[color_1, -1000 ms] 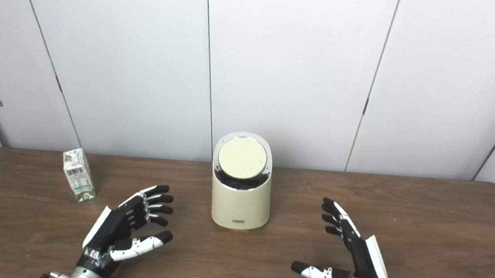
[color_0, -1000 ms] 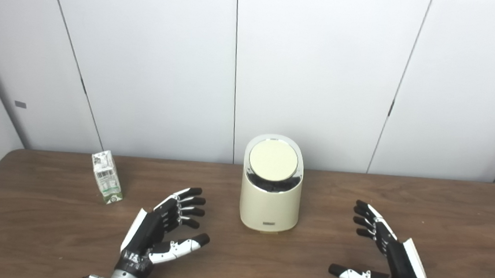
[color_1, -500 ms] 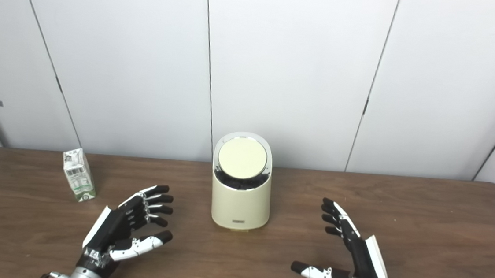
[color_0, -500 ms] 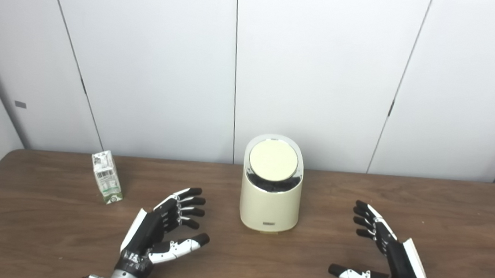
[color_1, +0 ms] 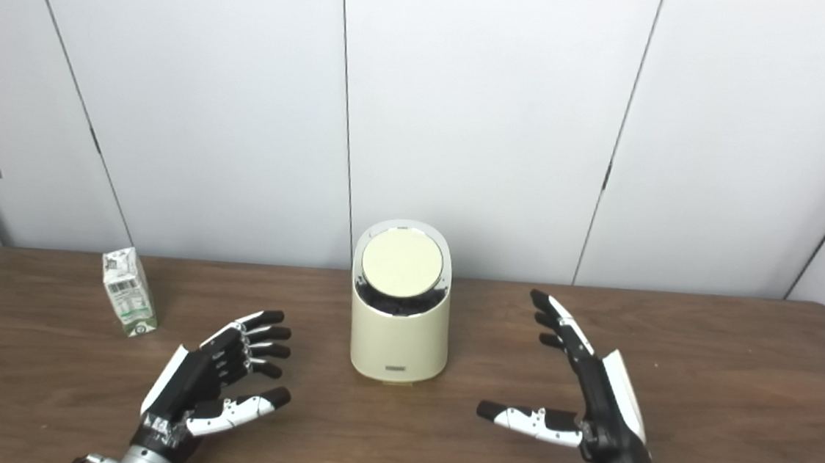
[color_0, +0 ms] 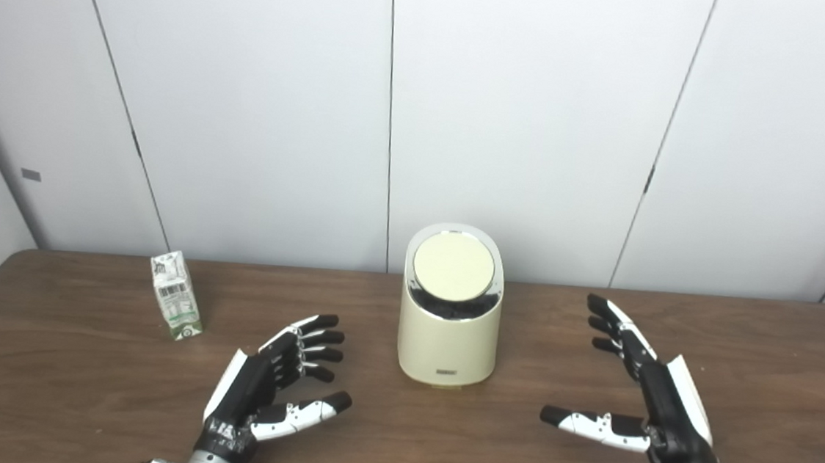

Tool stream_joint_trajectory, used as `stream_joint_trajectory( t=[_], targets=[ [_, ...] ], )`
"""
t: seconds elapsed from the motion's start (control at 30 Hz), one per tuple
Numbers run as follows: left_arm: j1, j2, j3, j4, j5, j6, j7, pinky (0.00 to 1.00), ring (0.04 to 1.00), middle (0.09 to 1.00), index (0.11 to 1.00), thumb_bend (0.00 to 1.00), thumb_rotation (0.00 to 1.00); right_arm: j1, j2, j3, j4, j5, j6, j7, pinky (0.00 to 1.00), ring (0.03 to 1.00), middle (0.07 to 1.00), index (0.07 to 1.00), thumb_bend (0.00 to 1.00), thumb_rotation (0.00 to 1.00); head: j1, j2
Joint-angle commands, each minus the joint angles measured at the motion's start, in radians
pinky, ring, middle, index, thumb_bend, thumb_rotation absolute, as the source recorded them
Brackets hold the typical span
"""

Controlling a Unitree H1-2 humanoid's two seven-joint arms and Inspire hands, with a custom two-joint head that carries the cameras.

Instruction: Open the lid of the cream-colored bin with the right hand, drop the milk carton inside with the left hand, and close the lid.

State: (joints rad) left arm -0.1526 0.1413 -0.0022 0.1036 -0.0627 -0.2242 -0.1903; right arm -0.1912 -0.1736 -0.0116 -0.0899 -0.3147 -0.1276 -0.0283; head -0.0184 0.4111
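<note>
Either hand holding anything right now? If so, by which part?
Nothing held. Left hand and right hand are both open; the milk carton stands untouched.

The milk carton's (color_0: 175, 295) print is reading too small; both forearms are running off the bottom edge.

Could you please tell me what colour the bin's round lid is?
Pale cream-yellow lid, ringed by shiny chrome; clearest in the left eye view.

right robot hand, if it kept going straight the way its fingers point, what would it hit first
Probably nothing on the table. The right robot hand is open, fingers pointing away and slightly inward, a line that seems to pass right of the bin toward the white wall panels. Depth is uncertain.
</note>
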Motion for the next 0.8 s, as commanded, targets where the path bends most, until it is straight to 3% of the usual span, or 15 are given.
stream_joint_trajectory(
  t=[0.0,0.3,0.43,0.6,0.77],
  targets=[
    [-0.035,0.004,0.0,-0.017,-0.01,-0.05,-0.002,0.63,0.73,0.784,0.859,0.72,0.1,-0.1,0.013,-0.013,0.007,0.011,-0.004,-0.027,0.78,0.863,0.894,0.893,0.78,0.23,-0.002,0.0],
    [-0.04,-0.002,0.001,-0.012,-0.009,-0.053,0.001,0.63,0.73,0.783,0.854,0.71,0.09,-0.253,0.012,0.021,-0.012,-0.018,0.138,0.014,0.74,0.853,0.924,0.875,0.84,0.25,-0.002,-0.003],
    [-0.044,-0.004,0.002,-0.006,-0.019,-0.054,-0.004,0.63,0.731,0.785,0.858,0.7,0.07,-0.319,0.004,0.038,0.005,-0.023,0.159,0.029,0.74,0.861,0.905,0.877,0.84,0.26,-0.004,-0.005],
    [-0.046,-0.006,0.003,-0.007,-0.018,-0.054,-0.002,0.63,0.728,0.785,0.862,0.7,0.09,-0.394,-0.004,0.069,0.021,-0.087,0.244,0.042,0.72,0.845,0.881,0.899,0.84,0.3,0.001,-0.006],
    [-0.047,-0.008,0.002,-0.003,-0.016,-0.057,-0.003,0.63,0.727,0.782,0.857,0.7,0.1,-0.449,0.001,0.103,0.052,-0.113,0.3,0.056,0.74,0.875,0.912,0.915,0.8,0.3,-0.002,-0.005]
  ],
)
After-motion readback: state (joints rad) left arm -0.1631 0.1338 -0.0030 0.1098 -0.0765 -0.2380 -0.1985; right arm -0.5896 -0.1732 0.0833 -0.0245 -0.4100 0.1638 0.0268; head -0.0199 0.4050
